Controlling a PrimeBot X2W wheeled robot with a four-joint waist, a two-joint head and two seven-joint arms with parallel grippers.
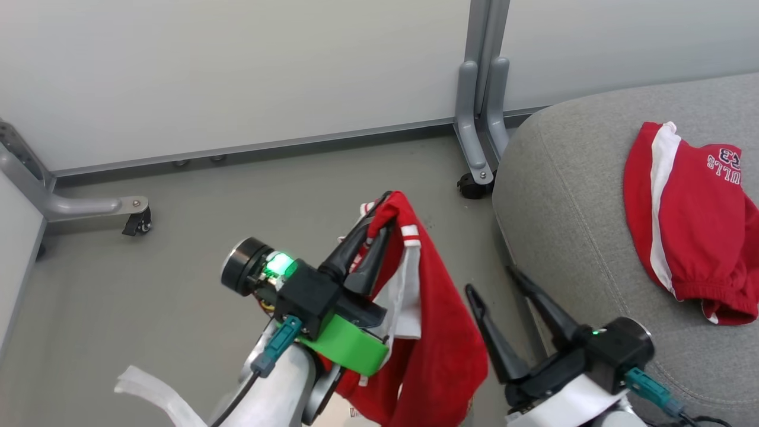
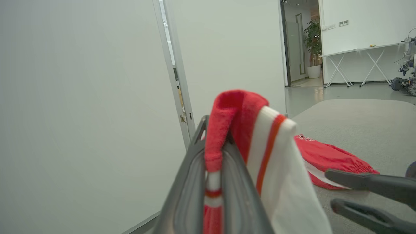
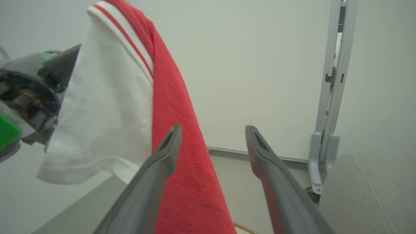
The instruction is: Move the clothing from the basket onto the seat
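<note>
Hanging from the left hand, a red top with white sleeve trim is seen near 6 o'clock in the head view, above the grey floor. The hand is clenched. Its two fingers are pressed together on a bunched fold near the striped edge, and in the left wrist view cloth is pinched between them. The rest of the top is left to drape freely. It is judged to be held high so that it can be carried sideways without dragging.

The seat is found at 3 o'clock. A second garment, red with a wide white stripe and lettering, is laid on it, so part of the task is judged done.

The right hand is seen near 5 o'clock, between the hanging top and the seat's edge. It is released, with fingers spread wide and nothing gripped. In the right wrist view the red cloth passes by one finger, but whether it is touched cannot be told. This hand is probably kept ready to steady the top.
</note>
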